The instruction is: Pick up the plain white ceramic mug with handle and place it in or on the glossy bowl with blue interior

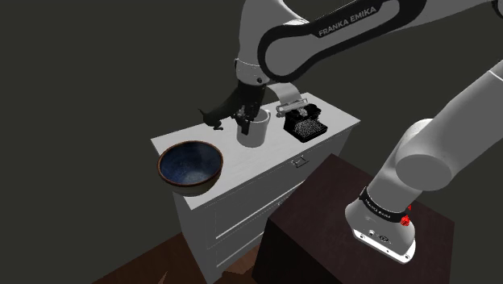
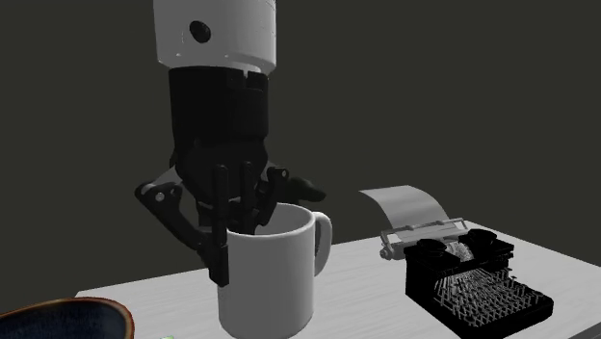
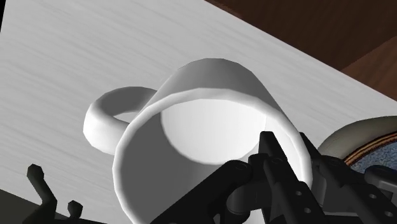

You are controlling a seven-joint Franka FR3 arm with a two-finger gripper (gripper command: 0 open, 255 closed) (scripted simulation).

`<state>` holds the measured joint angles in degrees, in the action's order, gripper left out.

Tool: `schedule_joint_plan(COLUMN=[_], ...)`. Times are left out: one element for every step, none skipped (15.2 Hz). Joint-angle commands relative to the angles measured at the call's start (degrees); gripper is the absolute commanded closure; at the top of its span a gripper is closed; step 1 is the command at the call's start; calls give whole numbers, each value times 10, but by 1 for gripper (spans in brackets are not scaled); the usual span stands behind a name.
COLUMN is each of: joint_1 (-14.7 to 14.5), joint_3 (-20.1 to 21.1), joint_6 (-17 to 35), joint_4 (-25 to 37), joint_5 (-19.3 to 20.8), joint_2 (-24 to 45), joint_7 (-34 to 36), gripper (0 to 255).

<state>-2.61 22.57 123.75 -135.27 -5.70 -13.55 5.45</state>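
Observation:
A plain white mug [image 1: 253,129] with a handle stands upright on the white dresser top [image 1: 242,159], its handle [image 2: 325,241] turned toward the typewriter. My black gripper [image 2: 236,231] comes down from above onto the rim. One finger is inside the mug [image 3: 210,127] and the other outside, shut on the wall opposite the handle. The gripper [image 3: 294,156] clasps that wall in the wrist view. The bowl [image 1: 190,165], brown outside with a glossy blue interior, sits at the dresser's front corner in the shoulder view's left, a short way from the mug. The bowl [image 2: 58,323] is empty.
A black typewriter [image 1: 304,125] with a sheet of paper [image 2: 409,207] stands beside the mug, on the handle side. The dresser has drawers below. My dark box stand [image 1: 322,218] sits close to the dresser's front. Wooden floor [image 3: 305,25] lies beyond the dresser edge.

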Motion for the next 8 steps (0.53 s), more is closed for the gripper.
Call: schedule_joint_plan(joint_1=[0, 0, -1, -1, -1, -1, -1, 0], joint_3=[-1, -2, -3, -4, -5, -6, -7, -8], joint_6=[-19, -27, -35, -43, -51, -59, -67, -75], joint_4=[13, 18, 23, 28, 33, 39, 44, 50], joint_5=[-1, -2, -3, -3, -4, -4, -4, -5], joint_2=[-7, -10, -13, -16, -19, -21, -24, -26], joint_7=[0, -1, -2, -3, -3, -4, -4, -5], gripper=[255, 255, 255, 255, 255, 255, 255, 255])
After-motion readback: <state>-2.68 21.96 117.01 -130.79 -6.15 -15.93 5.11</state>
